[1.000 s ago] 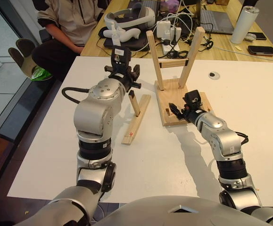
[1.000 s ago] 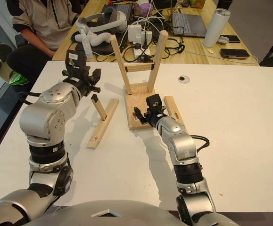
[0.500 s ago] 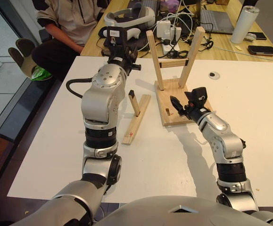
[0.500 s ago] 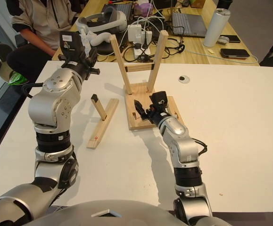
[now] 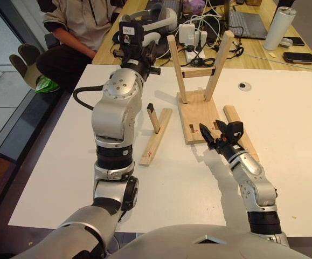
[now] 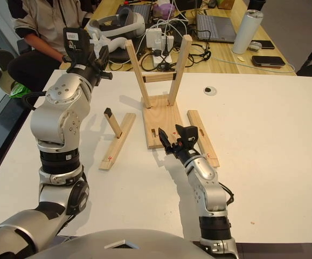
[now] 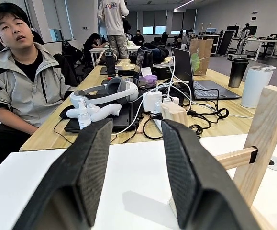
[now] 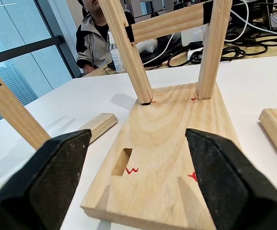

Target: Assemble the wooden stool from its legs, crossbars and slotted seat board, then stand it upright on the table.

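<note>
The slotted seat board (image 5: 198, 123) lies flat mid-table, with two legs (image 5: 177, 67) standing up from its far end, joined by a crossbar (image 5: 199, 73). A loose leg (image 5: 157, 136) with a short crossbar stub (image 5: 153, 117) lies to its left. Another loose leg (image 5: 241, 135) lies along its right side. My right gripper (image 5: 219, 135) hovers open and empty at the board's near edge, facing an empty slot (image 8: 123, 162). My left gripper (image 5: 140, 51) is raised over the table's far left part, open and empty, its fingers (image 7: 88, 177) apart.
A wooden desk behind the white table carries a headset (image 5: 147, 21), power strips with cables (image 5: 193, 38), a laptop (image 5: 244, 24), a tumbler (image 5: 279, 27) and a phone (image 5: 298, 56). A cable grommet (image 5: 244, 86) sits in the table at far right.
My right gripper drew back from over the seat board to its near edge, uncovering the leg on the right. My left arm rose from beside the loose leg to the far edge.
</note>
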### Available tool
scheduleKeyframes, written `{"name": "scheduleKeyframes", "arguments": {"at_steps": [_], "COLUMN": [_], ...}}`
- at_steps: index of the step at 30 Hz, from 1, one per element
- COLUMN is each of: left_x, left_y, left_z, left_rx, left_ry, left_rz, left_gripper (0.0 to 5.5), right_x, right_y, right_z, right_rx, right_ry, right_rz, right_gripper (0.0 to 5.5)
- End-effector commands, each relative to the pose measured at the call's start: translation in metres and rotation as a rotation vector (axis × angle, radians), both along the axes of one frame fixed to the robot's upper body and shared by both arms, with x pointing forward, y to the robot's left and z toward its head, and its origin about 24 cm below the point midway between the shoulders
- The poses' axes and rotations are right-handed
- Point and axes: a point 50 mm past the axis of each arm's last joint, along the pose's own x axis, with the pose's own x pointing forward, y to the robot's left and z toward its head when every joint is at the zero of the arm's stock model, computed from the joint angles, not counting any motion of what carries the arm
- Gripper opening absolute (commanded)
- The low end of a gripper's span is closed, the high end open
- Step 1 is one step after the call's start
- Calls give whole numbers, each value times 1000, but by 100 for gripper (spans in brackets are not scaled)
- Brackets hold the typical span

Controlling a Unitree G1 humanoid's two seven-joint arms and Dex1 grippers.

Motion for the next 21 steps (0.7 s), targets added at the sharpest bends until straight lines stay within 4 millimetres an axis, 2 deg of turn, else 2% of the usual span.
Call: {"name": "scheduleKeyframes", "arguments": {"at_steps": [1,3,4,6,10,15,21], "left_x": [-2,-7,-10,-9,6,13,12], "left_y": [-3,-4,-4,-6,-16,-22,-18], "left_z": [-57,-102,-116,-122,-80,-41,-15], "left_rx": [60,128,145,105,11,-53,-65], "left_ry": [210,370,415,419,250,132,61], "left_rz": [7,14,19,35,20,-3,-5], "left_gripper": [186,186,186,186,186,186,186], "right_x": [2,3,3,3,2,2,3], "right_y": [0,0,0,1,0,1,1], "right_z": [0,-1,-1,-2,-6,-8,-8], "right_rx": [8,13,13,15,23,28,30], "right_ry": [-5,0,2,9,27,39,43], "right_rz": [-20,-24,-20,-10,-12,-6,-3], "right_gripper": [366,366,366,366,366,366,366]}}
